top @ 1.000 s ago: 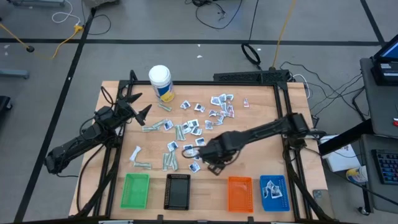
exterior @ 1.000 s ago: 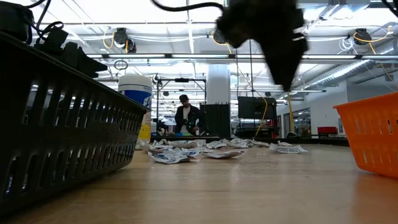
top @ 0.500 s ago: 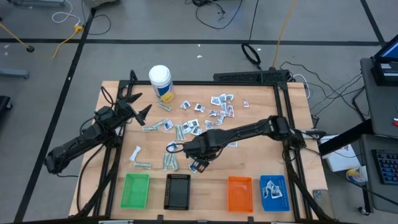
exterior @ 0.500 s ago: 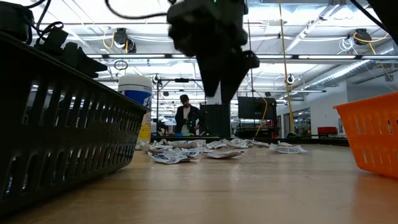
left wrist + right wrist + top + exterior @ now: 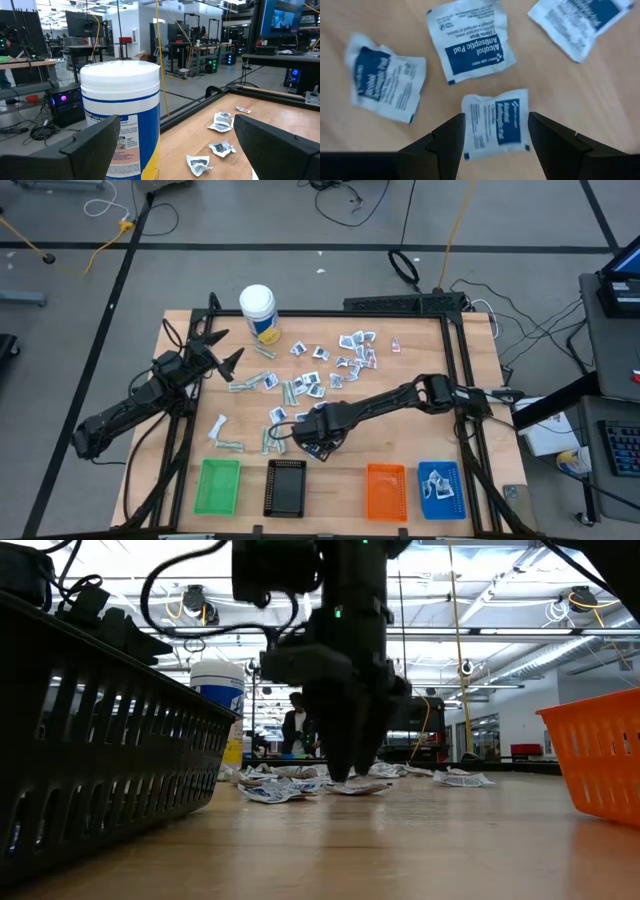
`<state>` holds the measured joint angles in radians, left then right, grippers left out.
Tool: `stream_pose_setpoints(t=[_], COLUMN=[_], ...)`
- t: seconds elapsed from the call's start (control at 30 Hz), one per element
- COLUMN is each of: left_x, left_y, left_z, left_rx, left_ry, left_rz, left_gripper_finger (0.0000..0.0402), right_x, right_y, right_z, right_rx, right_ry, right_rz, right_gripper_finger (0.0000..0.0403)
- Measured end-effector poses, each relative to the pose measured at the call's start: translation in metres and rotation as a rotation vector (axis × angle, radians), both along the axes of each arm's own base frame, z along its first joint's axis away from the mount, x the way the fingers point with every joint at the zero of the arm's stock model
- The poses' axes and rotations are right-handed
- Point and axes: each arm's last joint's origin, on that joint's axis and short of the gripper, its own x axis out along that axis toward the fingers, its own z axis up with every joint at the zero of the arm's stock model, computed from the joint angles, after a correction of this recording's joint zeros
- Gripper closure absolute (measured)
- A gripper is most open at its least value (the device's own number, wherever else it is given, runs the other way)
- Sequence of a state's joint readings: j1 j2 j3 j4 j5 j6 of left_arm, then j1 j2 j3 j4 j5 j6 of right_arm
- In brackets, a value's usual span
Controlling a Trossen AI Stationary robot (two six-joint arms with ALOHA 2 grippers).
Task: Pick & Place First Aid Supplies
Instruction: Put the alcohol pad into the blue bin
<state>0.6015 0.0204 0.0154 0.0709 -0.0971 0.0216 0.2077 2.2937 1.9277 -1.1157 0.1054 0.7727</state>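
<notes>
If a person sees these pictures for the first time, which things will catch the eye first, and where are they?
The right gripper hangs open just above a small alcohol pad sachet near the middle of the table, with more sachets scattered behind it. A tall white bottle stands at the far left. Four trays line the near edge: green tray, black tray, orange tray, blue tray.

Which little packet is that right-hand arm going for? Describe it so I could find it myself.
Start at the black rectangular tray on the wooden table's near edge; the right end effector, open, hangs just beyond it. Between its two dark fingers lies a small square white sachet with a blue panel reading "Alcohol". It is the only one framed by both fingers; its neighbours lie farther out.
</notes>
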Motion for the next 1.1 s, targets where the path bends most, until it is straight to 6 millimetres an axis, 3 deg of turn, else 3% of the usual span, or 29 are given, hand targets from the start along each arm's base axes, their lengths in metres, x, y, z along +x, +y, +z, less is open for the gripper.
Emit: stream_pose_setpoints(t=[0.33,0.47,0.63,0.73,0.9,1.1], left_x=[0.000,0.000,0.000,0.000,0.000,0.000], left_y=[0.000,0.000,0.000,0.000,0.000,0.000], left_z=[0.000,0.000,0.000,0.000,0.000,0.000], left_rx=[0.000,0.000,0.000,0.000,0.000,0.000], left_ry=[0.000,0.000,0.000,0.000,0.000,0.000], left_rz=[0.000,0.000,0.000,0.000,0.000,0.000], left_gripper_finger=[0.0005,0.0005,0.0005,0.0005,0.0005,0.0005], right_x=[-0.007,-0.006,-0.005,-0.005,-0.012,-0.025], right_y=[-0.002,-0.002,-0.001,-0.002,-0.008,-0.018], right_z=[-0.012,-0.013,-0.014,-0.014,-0.001,0.041], right_rx=[-0.007,-0.003,0.001,0.000,-0.002,0.029], right_ry=[0.036,0.031,0.023,0.024,0.045,0.020], right_rz=[0.008,0.033,0.049,0.057,0.036,-0.033], right_gripper_finger=[0.0219,0.0274,0.0379,0.0393,0.0400,0.0402])
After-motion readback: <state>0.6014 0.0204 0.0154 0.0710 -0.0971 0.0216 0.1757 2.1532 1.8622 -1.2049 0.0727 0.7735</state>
